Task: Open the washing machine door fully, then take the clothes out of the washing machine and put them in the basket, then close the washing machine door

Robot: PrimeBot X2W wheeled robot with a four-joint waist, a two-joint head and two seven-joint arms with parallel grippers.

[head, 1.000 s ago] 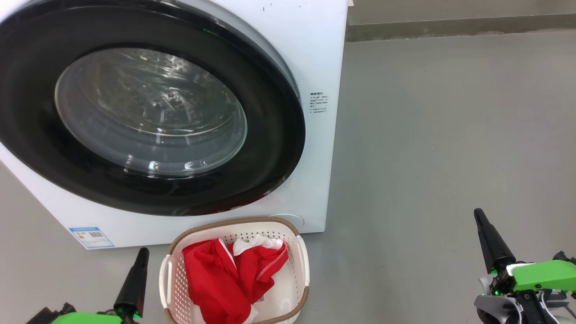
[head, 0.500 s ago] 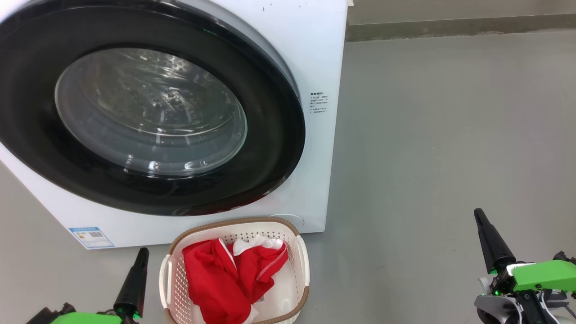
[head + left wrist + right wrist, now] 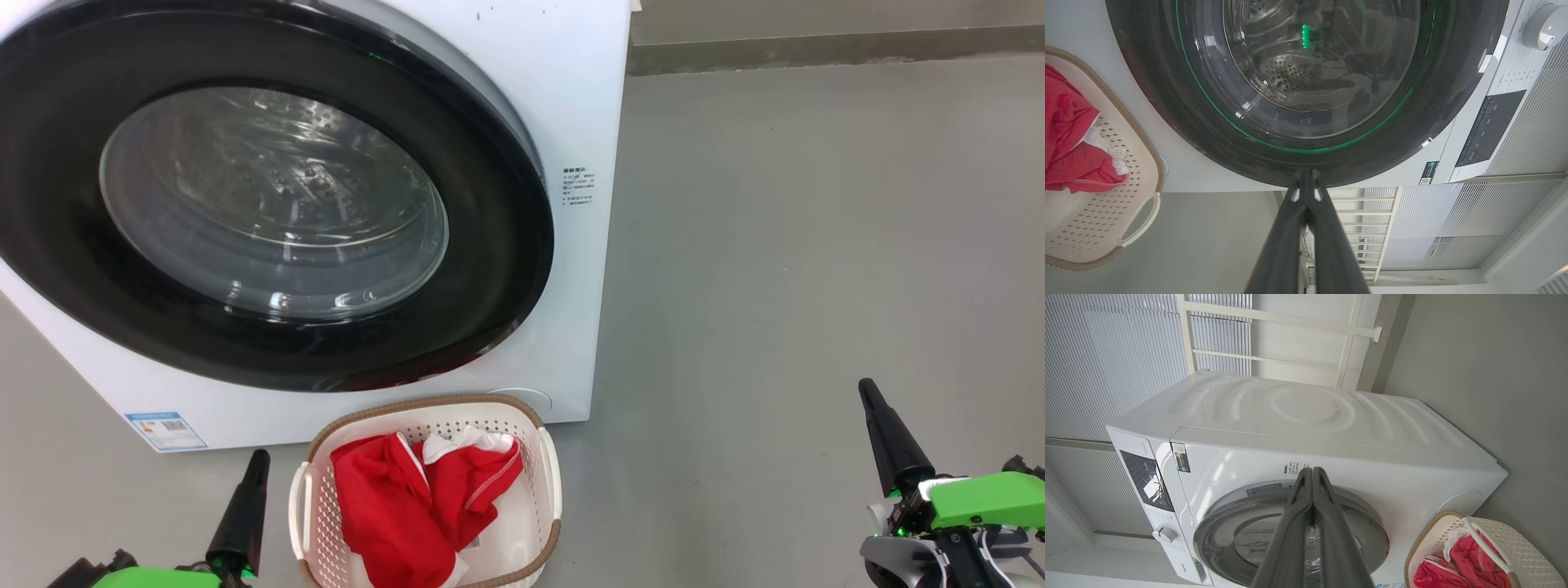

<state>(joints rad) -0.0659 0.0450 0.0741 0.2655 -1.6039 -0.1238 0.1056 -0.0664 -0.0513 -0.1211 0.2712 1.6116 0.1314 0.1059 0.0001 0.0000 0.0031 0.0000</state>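
We see a smooth grey floor (image 3: 816,245) with a soft matte sheen. It meets a pale wall (image 3: 816,15) along a darker grey-green skirting strip (image 3: 816,51). In the right wrist view we make out white slatted blinds (image 3: 1106,355) behind a cream window frame (image 3: 1274,318). The light is bright and even.

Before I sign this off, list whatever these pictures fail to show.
- Drum floor: head view, glare on the washing machine door glass and its black rim hide it; leftover garments cannot be ruled out.
- Bottom of the basket: head view, covered by the clothes; near end cut by the lower edge.
- The printed label: head view, too small to read.
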